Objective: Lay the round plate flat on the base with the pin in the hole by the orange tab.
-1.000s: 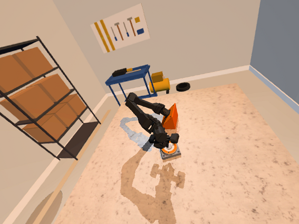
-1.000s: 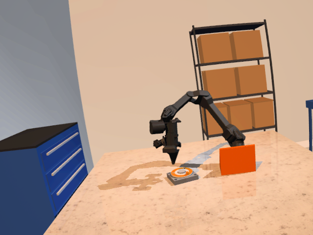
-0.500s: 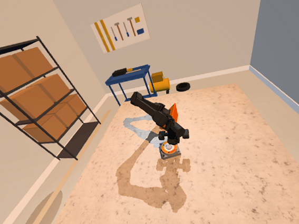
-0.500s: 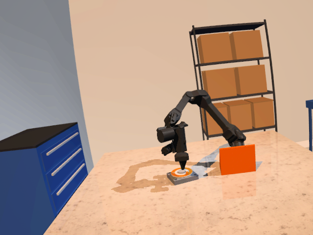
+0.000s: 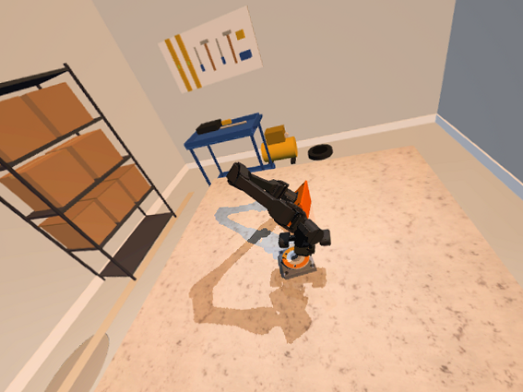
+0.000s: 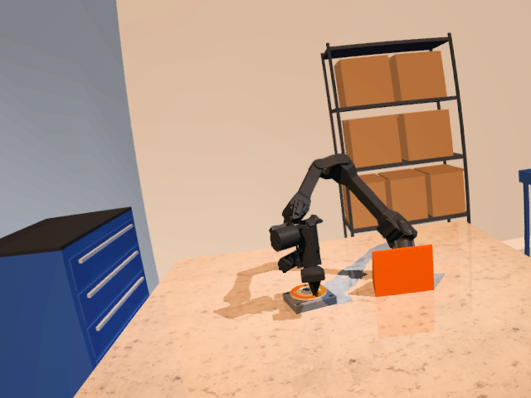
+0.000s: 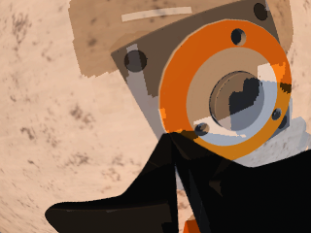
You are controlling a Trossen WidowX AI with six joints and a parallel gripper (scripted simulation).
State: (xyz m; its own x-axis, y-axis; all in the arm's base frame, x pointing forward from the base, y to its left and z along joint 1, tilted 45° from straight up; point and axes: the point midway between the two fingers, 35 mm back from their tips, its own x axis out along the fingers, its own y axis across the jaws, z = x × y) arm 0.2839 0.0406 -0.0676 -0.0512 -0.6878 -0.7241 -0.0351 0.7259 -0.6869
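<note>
A: Where is the round plate (image 7: 224, 88) right now?

B: On the grey base (image 6: 307, 302), which lies on the speckled surface (image 6: 299, 355) just left of the orange block (image 6: 401, 269). The plate is an orange ring around the central post (image 7: 236, 99).

A: And the tool (image 6: 314, 292)?

B: Its fingers are together with nothing between them. In the exterior view the closed tip points straight down and meets the plate's right-hand part. Whether it actually presses the plate or stands just above it, I cannot tell.

A: What does the wrist view give?

B: The dark fingers fill the lower part, and their tip ends at the ring's edge beside one small hole (image 7: 201, 130). Other small holes (image 7: 237, 37) show around the ring. A pale patch (image 7: 267, 73) sits on the ring's right side, but I cannot tell whether that is the tab.

A: Is the pin visible?

B: Not that I can make out. Whether the plate lies flat or tilted is also unclear.

A: And from the top view?

B: The arm (image 5: 271, 197) reaches from the far side and covers part of the plate (image 5: 292, 258).
</note>
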